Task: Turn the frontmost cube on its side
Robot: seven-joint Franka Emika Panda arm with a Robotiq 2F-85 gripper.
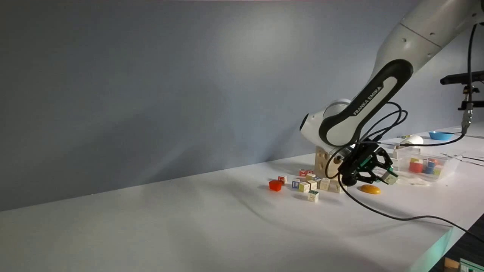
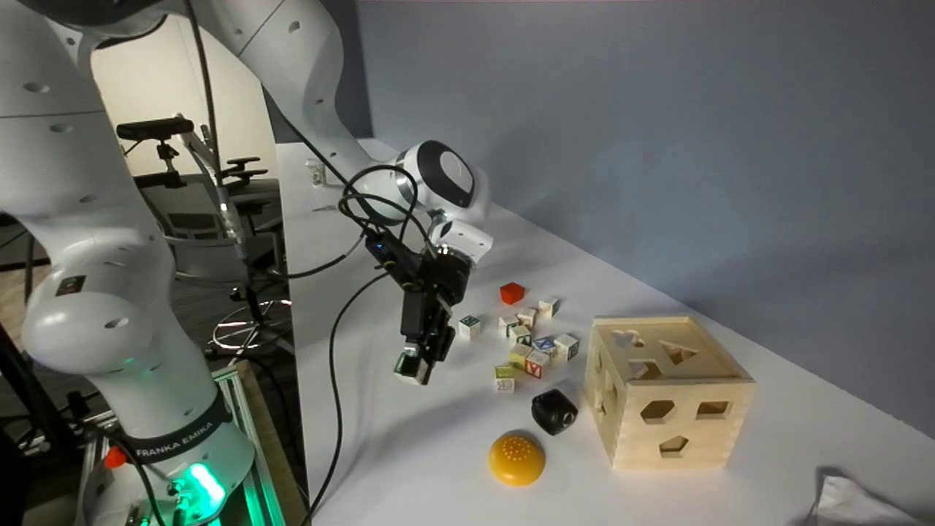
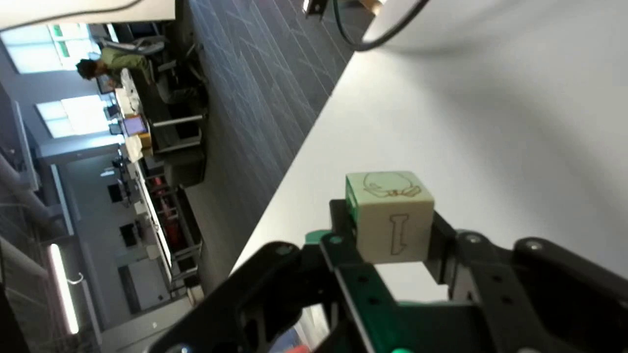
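Observation:
My gripper is shut on a small pale wooden cube, one finger on each side. The face toward the wrist camera has an outlined "1", the upper one a line drawing, and the left one is green. The held cube also shows at the fingertips in both exterior views. The gripper is tilted well over and the cube is above the white table. Several similar letter cubes lie in a loose group on the table, with one cube a little apart.
A wooden shape-sorter box stands near the cubes. A red block, a black block and a yellow dome lie around them. A see-through bin holds coloured blocks. A black cable hangs across the table.

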